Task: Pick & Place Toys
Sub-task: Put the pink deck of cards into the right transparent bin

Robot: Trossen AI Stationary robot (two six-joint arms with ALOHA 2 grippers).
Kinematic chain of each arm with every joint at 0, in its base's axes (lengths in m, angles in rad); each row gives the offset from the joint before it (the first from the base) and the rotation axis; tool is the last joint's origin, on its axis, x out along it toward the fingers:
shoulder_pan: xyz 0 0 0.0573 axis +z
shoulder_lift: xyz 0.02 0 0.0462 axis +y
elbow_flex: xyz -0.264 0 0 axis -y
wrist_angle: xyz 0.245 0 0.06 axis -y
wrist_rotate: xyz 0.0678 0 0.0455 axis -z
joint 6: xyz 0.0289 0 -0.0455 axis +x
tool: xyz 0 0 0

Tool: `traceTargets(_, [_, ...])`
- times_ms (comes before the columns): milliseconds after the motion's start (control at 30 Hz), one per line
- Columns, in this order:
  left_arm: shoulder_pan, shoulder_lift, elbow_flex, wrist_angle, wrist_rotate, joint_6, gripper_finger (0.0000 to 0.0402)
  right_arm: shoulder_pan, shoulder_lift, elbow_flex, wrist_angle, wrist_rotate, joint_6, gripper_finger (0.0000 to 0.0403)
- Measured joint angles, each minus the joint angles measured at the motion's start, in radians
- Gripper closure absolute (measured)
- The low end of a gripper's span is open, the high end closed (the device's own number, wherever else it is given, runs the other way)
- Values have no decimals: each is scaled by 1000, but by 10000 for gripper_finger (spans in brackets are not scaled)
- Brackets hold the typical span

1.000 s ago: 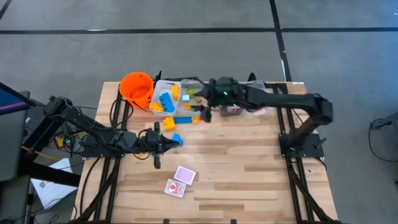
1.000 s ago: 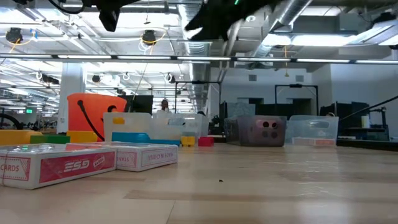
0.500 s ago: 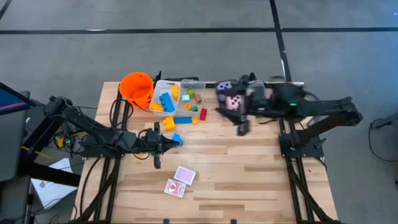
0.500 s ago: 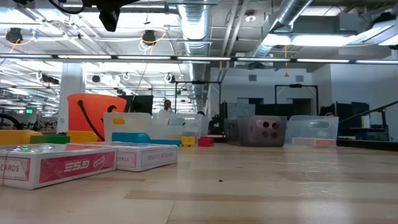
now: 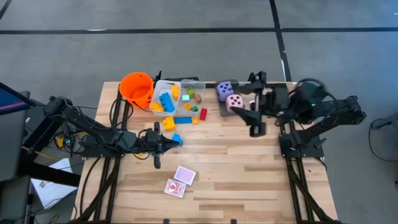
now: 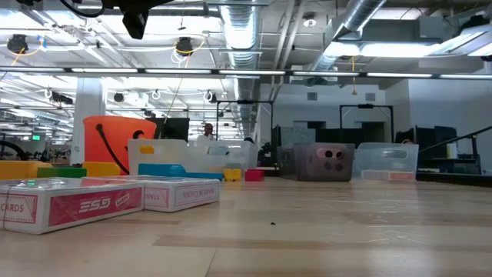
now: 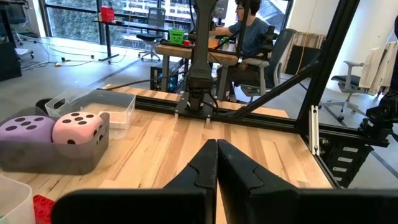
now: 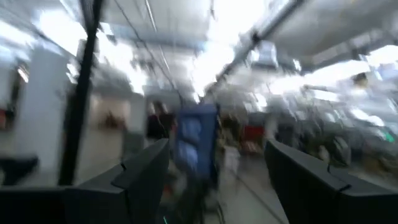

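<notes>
Nearest the front edge of the pale planked wooden desk (image 5: 249,174) lie two flat boxes of red-patterned playing cards (image 5: 180,181), side by side and touching at a corner; in the low view they are rectangular packs with printed lettering (image 6: 73,203). Farther back, the left claw (image 5: 160,140) hangs well above the desk, its dark fingers pressed together and holding nothing. A small blue block (image 5: 176,139) lies well below its tip, and a yellow block (image 5: 168,124) sits a little beyond.

Behind these, a loose row of hard plastic blocks, blue (image 5: 184,119), yellow and red (image 5: 203,114), lies in front of a clear rectangular bin (image 5: 181,83) that holds more yellow, blue and green pieces. A round orange bucket (image 5: 137,88) stands touching that bin.

Toward the right, a grey-tinted bin (image 7: 56,158) holds two rounded soft dice close together, the pink die (image 5: 234,101) and the purple die (image 5: 224,90), both with dark spots. The right claw (image 5: 255,121) hangs high above the desk, fingers parted and empty, well apart from the cards.
</notes>
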Motion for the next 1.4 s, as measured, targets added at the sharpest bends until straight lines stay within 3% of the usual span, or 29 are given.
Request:
traceTargets(200, [0,0,0,-1,0,0,402,-13,2,-1,-39,146,-41,143])
traceTargets(400, [0,0,0,-1,0,0,402,-53,1,-1,-8,157,-63,143])
traceTargets(500, [0,0,0,-1,0,0,402,-60,-16,-1,-90,170,-61,143])
traceTargets(667, [0,0,0,2,0,0,402,-43,-26,0,-247,296,-11,143])
traceTargets(833, [0,0,0,2,0,0,402,-39,-21,0,-304,358,12,143])
traceTargets(1100, [0,0,0,2,0,0,402,49,10,0,-629,261,283,143])
traceTargets(1267, [0,0,0,2,0,0,402,177,59,-21,-762,391,405,143])
traceTargets(1400, [0,0,0,2,0,0,402,292,81,-105,-978,541,691,143])
